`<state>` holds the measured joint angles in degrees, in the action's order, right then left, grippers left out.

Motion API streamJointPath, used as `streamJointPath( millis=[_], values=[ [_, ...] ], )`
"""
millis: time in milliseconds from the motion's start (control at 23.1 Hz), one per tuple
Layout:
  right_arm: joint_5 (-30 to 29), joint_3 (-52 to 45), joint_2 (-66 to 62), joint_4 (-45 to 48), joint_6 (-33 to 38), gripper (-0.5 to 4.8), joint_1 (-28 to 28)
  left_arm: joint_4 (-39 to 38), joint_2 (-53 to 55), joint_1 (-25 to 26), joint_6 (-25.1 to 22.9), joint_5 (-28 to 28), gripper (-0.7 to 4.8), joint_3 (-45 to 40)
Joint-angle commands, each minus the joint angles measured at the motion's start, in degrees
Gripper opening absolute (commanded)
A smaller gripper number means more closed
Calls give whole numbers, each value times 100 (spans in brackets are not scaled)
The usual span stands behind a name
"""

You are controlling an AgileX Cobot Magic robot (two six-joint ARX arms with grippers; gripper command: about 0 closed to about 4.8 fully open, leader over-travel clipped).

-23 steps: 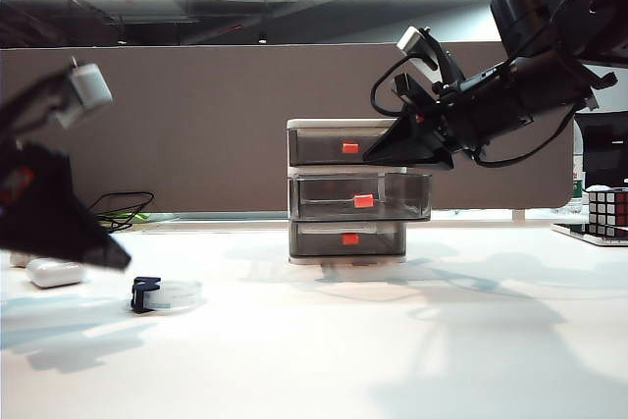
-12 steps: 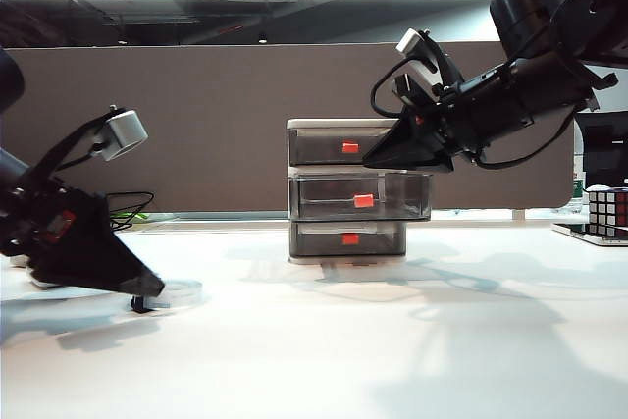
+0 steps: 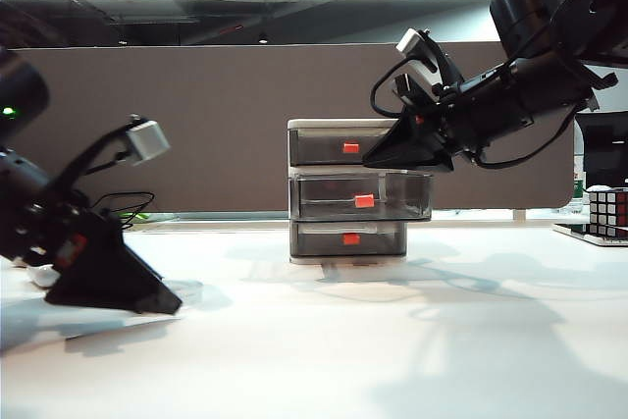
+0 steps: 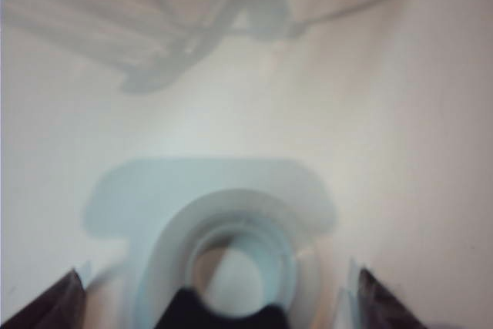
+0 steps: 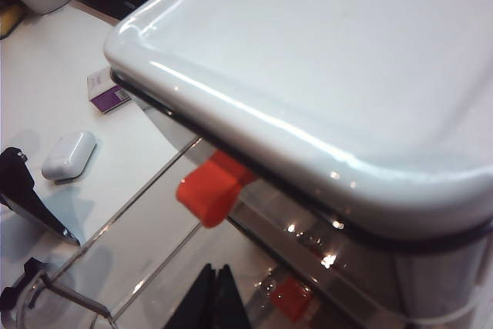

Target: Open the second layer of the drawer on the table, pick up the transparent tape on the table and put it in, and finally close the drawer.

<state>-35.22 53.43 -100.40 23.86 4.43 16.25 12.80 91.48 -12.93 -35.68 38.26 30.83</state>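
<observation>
While the left gripper (image 4: 223, 298) sits low over the table (image 3: 392, 360), its two dark fingertips (image 4: 46, 302) stand spread wide, one on each side of the transparent tape (image 4: 231, 260). In the left wrist view the clear ring lies flat on the white surface between those tips, with its dark cutter clip (image 4: 219, 312) at the end nearest the camera; I cannot tell whether either finger touches the ring (the view is blurred). From the exterior view the left gripper (image 3: 147, 296) hides most of the tape, and only a pale sliver of it shows just beside the gripper's tip.

Farther back, near the middle of the table, stands the drawer (image 3: 348, 193). Its second layer (image 3: 363, 198) is pulled out toward the camera, its red-orange handle (image 3: 364, 201) jutting forward of the handles above and below.

Beside the unit's top tier hangs the right gripper (image 3: 378, 156), held above the open middle tray and apart from it. In the right wrist view its fingers (image 5: 204, 302) are pressed together, holding nothing, over that tray, with the top drawer's handle (image 5: 209, 189) just ahead of them.
</observation>
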Motion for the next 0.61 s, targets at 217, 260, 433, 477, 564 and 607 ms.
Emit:
streamJointPath(
  millis=[217,260,433,477,564,607],
  values=[
    [-52,17,20,31,-20,-5,7,-249,17,-291,-221,-761,390,0],
    [-52,15,20,31,-20,-5,7,-256,17,-291,-221,-796,348,0],
    [-55,13,20,7,-20,-5,7,-267,26,-291,-181,-894,211,0],
    [-55,13,20,-7,-17,-5,7,-286,26,-291,-181,-894,165,0],
    [-52,2,20,-9,-20,-5,7,-286,26,-291,-179,-911,77,0],
    [-52,2,20,-11,-20,-5,7,-262,24,-291,-162,-909,55,7]
  ],
)
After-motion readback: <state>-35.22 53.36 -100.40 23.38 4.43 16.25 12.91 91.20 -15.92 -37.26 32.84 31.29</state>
